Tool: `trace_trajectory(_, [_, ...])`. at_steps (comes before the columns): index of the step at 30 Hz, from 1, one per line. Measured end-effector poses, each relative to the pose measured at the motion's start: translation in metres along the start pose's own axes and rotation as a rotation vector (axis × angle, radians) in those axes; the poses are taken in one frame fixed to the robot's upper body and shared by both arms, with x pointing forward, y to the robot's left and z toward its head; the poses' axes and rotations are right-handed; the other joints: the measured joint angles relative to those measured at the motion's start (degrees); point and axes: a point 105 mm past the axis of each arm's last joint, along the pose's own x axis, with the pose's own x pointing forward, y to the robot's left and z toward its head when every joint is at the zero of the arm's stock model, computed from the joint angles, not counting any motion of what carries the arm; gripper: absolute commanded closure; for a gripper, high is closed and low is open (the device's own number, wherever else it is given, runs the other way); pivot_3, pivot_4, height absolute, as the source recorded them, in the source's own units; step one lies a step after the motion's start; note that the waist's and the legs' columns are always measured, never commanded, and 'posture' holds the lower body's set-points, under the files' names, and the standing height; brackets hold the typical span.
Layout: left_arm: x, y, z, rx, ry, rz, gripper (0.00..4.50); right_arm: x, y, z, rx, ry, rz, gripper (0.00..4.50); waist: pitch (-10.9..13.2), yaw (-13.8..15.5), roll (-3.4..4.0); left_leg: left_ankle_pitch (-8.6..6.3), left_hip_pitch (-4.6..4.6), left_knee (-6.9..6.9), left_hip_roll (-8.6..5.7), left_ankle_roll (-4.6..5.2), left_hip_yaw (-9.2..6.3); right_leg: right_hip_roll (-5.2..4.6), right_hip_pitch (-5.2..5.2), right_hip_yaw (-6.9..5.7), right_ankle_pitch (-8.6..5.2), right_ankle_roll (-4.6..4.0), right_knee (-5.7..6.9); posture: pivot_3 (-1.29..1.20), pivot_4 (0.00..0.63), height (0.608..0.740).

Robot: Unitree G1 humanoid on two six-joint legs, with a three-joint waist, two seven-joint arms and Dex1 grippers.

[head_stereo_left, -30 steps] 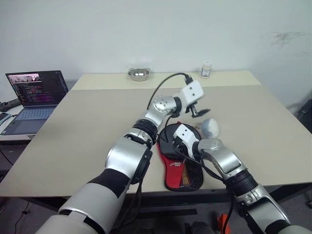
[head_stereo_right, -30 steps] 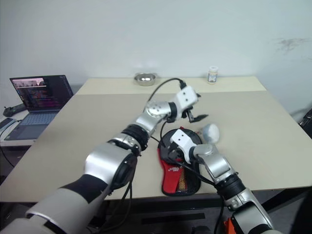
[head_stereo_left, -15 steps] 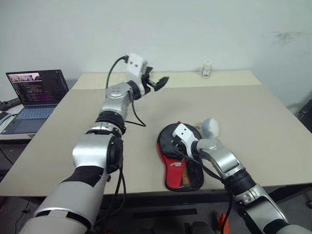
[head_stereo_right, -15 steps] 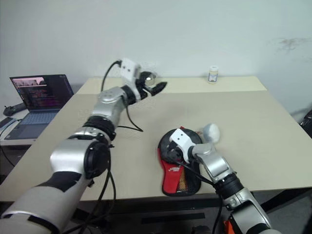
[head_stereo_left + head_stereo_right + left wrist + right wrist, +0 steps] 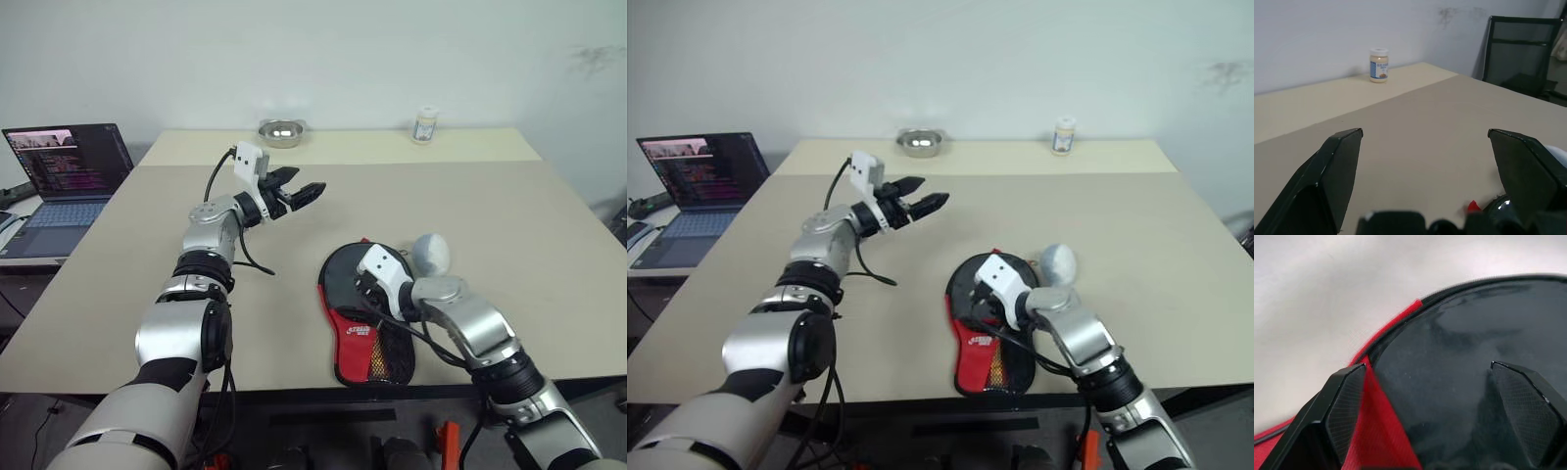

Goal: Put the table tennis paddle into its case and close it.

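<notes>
The case (image 5: 364,335) lies flat near the table's front edge, round black end away from me, red lower part with a white logo and a mesh pocket toward me. In the right wrist view a glossy black face, apparently the table tennis paddle (image 5: 1469,333), lies within the case's black rim and red fabric (image 5: 1383,431); its handle is hidden. My right gripper (image 5: 1426,366) hovers open just over that black end. My left gripper (image 5: 306,184) is open and empty in the air over the table's middle, well left of the case.
A pale round object (image 5: 431,253) rests just right of the case's black end. A steel bowl (image 5: 279,130) and a small jar (image 5: 424,124) stand at the table's far edge. A laptop (image 5: 64,166) sits at the left, and a black chair (image 5: 1520,54) stands beyond the table.
My left arm swung from above the case out to the left, still open. My right gripper stayed about where it was over the case. The camera view also shifted slightly.
</notes>
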Motion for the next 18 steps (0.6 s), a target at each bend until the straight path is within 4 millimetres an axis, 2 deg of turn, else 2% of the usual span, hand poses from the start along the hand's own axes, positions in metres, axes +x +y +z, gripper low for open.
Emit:
trace_trajectory(4, [0.003,-0.015,-0.015,0.012,0.041,-0.081,0.03,-0.031,-0.001,0.022,-0.013,-0.075,-0.008,0.0,0.0,0.1,-0.01,-0.04,-0.01,-0.09,-0.09,0.07,0.02,-0.08,0.04,0.0,0.0,0.0,-0.23,0.0,0.15,0.74])
trace_trajectory(8, [0.006,-0.035,-0.034,0.04,0.092,-0.186,0.03,-0.055,-0.009,0.023,0.02,-0.089,-0.043,0.0,0.2,0.7,0.0,-0.04,0.01,-0.04,-0.09,0.11,0.03,-0.07,0.15,-0.02,-0.01,0.0,-0.18,0.0,0.15,0.74])
trace_trajectory(13, [0.014,-0.083,-0.073,0.06,0.164,-0.391,0.03,-0.099,-0.056,0.024,0.09,-0.123,-0.296,0.0,0.2,1.4,-0.02,-0.04,0.1,0.02,-0.1,0.15,0.05,-0.09,0.33,-0.06,0.0,0.0,-0.18,0.0,0.15,0.74])
trace_trajectory(18, [0.024,-0.11,-0.083,0.102,0.185,-0.491,0.03,-0.111,-0.089,0.001,0.155,-0.053,-0.452,0.0,0.2,1.2,-0.03,-0.03,0.16,0.02,-0.08,0.16,0.15,-0.1,0.34,0.01,0.0,0.0,-0.13,0.0,0.15,0.74])
